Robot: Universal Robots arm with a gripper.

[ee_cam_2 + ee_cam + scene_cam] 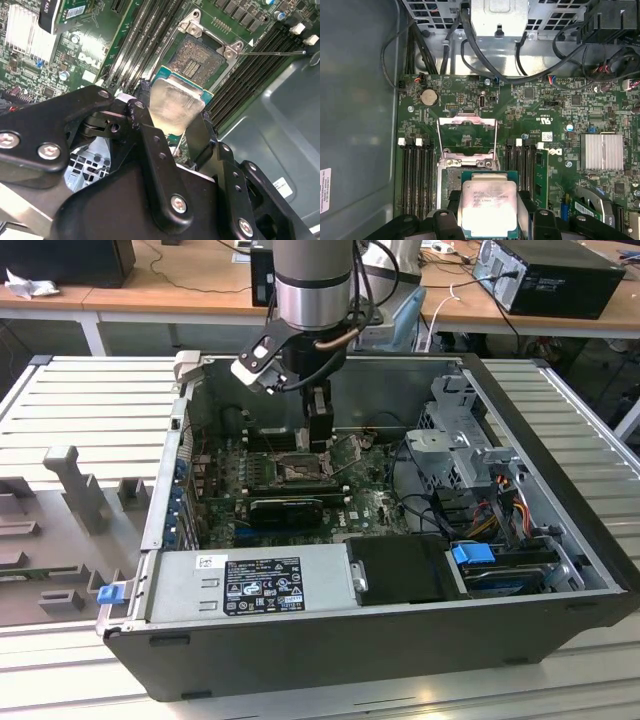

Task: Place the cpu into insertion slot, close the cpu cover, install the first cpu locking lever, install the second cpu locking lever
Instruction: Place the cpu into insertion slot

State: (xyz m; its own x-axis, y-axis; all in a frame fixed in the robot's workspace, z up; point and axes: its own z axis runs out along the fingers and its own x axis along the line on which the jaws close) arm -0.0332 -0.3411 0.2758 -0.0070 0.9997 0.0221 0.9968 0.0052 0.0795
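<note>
The pincer (319,443) was closed on the cpu (489,205), one finger on each of two opposite edges, with the metal face turned up toward the wrist. In both wrist views the cpu hung just past the fingertips and low over the board, overlapping the near edge of the slot (199,54). Whether it already touched the slot could not be told. Beyond the fingertips the cover (467,119) stood swung open on the far side of the slot, and a thin lever (275,52) stuck out sideways from the slot's corner.

The chief risk appeared to be a skewed seat. The cpu looked offset from the slot's centre, so lowered as it hung it could land on the metal rim or scrape the contacts underneath. The grip was on thin edges only, so a small slip could tilt the chip or drop it. A corner turned the wrong way would stop it from seating.

Room around the pincer was tight. Rows of memory slots (415,180) ran close on both sides of the fingers, and these could catch a finger that spread wide. The open cover and the lever stood close ahead. A dark card (285,508) lay on the board just beside the pincer, toward the power supply (260,585). Cables (470,65) looped farther off near the case (560,440) wall, well clear of the fingers.
</note>
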